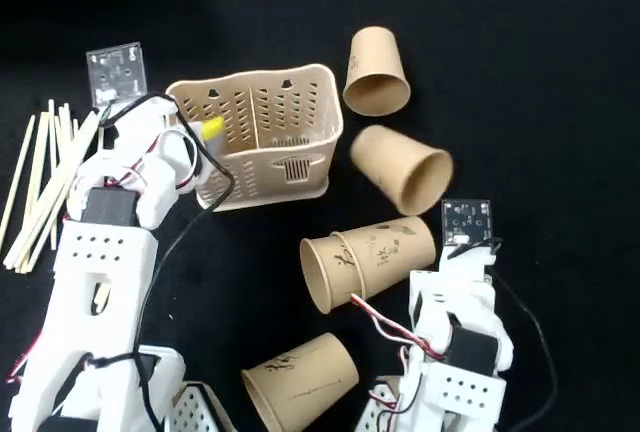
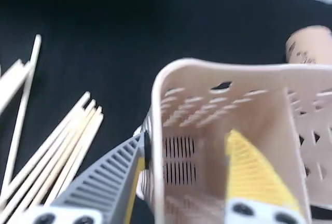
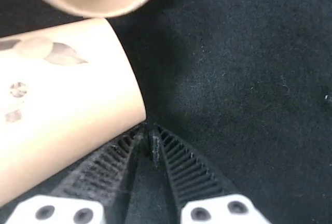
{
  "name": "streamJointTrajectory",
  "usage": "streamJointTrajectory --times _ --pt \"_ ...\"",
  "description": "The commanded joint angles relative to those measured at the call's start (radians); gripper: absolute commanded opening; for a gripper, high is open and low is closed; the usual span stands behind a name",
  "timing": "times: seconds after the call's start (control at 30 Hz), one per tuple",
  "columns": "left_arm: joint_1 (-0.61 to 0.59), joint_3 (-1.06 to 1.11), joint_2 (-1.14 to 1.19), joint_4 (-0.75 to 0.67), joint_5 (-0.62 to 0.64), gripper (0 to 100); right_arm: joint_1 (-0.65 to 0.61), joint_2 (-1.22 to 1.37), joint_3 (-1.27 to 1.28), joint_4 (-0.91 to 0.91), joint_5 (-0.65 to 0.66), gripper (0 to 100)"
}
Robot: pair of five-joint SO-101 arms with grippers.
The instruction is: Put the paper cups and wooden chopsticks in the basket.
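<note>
The cream slotted basket (image 1: 262,184) stands mid-table. My left gripper (image 1: 200,137) straddles its left end wall, open: in the left wrist view (image 2: 184,143) the grey finger (image 2: 111,175) is outside the basket (image 2: 171,79) and the yellow finger (image 2: 254,175) inside. Wooden chopsticks (image 1: 45,187) (image 2: 62,146) lie loose to the left of that arm. Several brown paper cups lie on their sides: one (image 1: 377,72) behind the basket's right end, one (image 1: 402,167) to its right, a nested pair (image 1: 365,257), one (image 1: 300,380) near the front. My right gripper (image 3: 153,143) is shut, empty, beside the nested cup (image 3: 62,130).
Black cloth covers the table (image 1: 560,102). A small clear square plate (image 1: 117,72) is mounted on the left arm. The right arm's body (image 1: 455,352) sits at the front right, and cables trail from both arms. Open cloth lies at the far right.
</note>
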Motion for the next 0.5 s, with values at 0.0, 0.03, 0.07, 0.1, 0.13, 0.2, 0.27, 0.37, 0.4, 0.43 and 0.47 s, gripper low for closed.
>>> streamJointTrajectory --times 0.0,0.03,0.07,0.1,0.13,0.2,0.27,0.37,0.4,0.43,0.47 --pt "0.002 -0.189 -0.012 0.146 0.015 28 0.006 0.004 -0.001 0.005 0.0 1.3" --pt "0.001 -0.243 -0.012 0.183 0.015 28 0.006 0.004 -0.001 0.005 0.0 1.3" --pt "0.001 -0.295 -0.011 0.224 0.015 28 0.006 0.004 -0.001 0.005 0.0 1.3" --pt "0.001 -0.348 -0.011 0.262 0.015 28 0.006 0.004 -0.001 0.005 0.0 1.3" --pt "0.001 -0.398 -0.011 0.298 0.015 28 0.006 0.004 -0.001 0.005 0.0 1.3" --pt "0.008 -0.492 -0.011 0.364 0.015 28 0.006 0.004 -0.001 0.005 0.0 1.3" --pt "0.008 -0.581 -0.011 0.425 0.015 28 0.006 0.004 -0.001 0.005 -0.005 1.3" --pt "-0.002 -0.696 -0.012 0.509 0.014 28 0.003 0.004 -0.001 0.005 -0.006 1.3" --pt "-0.005 -0.728 -0.012 0.54 0.008 28 0.003 0.004 -0.001 0.005 -0.006 1.3" --pt "-0.021 -0.756 -0.012 0.571 -0.011 28 0.003 0.004 -0.001 0.005 -0.008 1.3" --pt "-0.044 -0.777 -0.012 0.603 -0.034 28 0.003 0.004 -0.001 0.005 -0.008 1.3"
